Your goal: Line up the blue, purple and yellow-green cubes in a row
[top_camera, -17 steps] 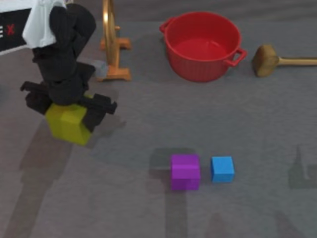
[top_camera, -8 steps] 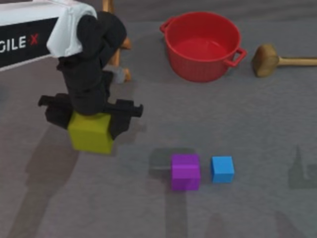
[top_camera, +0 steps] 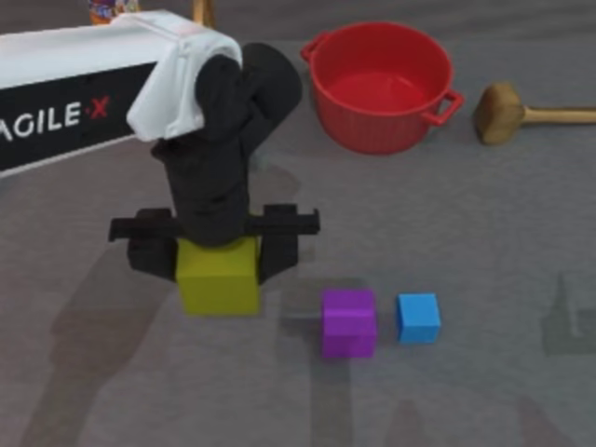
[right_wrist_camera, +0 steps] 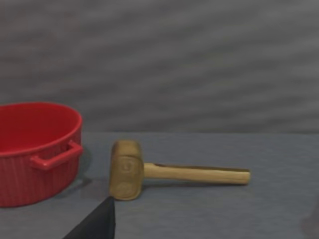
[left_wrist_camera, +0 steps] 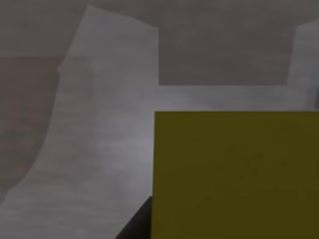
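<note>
My left gripper (top_camera: 217, 257) is shut on the olive yellow-green cube (top_camera: 220, 277), with one black finger on each side of it. The cube hangs just left of the purple cube (top_camera: 349, 322), with a gap between them. The small blue cube (top_camera: 418, 318) sits close to the right of the purple one, and both rest on the table. In the left wrist view the yellow-green cube (left_wrist_camera: 234, 174) fills the near corner above its shadow on the cloth. My right gripper (right_wrist_camera: 102, 225) shows only as a dark edge and is out of the top view.
A red pot (top_camera: 382, 116) stands at the back, with a wooden mallet (top_camera: 507, 112) to its right. Both also show in the right wrist view as the pot (right_wrist_camera: 35, 164) and the mallet (right_wrist_camera: 127, 169). A wooden stand (top_camera: 199, 11) peeks out behind my left arm.
My left gripper has carried the yellow-green cube rightward and toward the front, closer to the purple cube. The purple and blue cubes have not moved.
</note>
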You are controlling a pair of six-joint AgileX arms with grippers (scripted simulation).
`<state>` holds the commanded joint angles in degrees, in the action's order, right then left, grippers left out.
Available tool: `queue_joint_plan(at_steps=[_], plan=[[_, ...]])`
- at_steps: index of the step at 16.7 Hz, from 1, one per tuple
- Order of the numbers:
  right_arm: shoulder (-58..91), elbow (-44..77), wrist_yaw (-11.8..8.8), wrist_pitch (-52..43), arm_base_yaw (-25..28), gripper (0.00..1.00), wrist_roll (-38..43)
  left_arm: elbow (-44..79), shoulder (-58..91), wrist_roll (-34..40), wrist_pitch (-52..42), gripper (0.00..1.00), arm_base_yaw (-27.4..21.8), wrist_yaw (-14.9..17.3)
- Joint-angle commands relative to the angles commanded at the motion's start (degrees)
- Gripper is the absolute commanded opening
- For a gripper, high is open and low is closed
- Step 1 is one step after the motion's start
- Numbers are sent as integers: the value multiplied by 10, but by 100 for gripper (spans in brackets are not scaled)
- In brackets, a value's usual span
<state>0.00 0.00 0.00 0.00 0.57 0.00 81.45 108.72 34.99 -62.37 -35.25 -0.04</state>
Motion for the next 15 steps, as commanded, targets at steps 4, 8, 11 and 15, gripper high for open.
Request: queue_joint_plan(at_steps=[4,8,11,15], plan=[[0,0,0,0,0,100,0,0,3,-2,2,0,3,0],[0,0,0,0,0,100,0,-42,24,-1,66,0,4,0],[0,0,0,0,0,100,0,-81,45,-2,131,0,2,0],[0,0,0,0,0,100,0,-95,53,-2,148,0,1,0]])
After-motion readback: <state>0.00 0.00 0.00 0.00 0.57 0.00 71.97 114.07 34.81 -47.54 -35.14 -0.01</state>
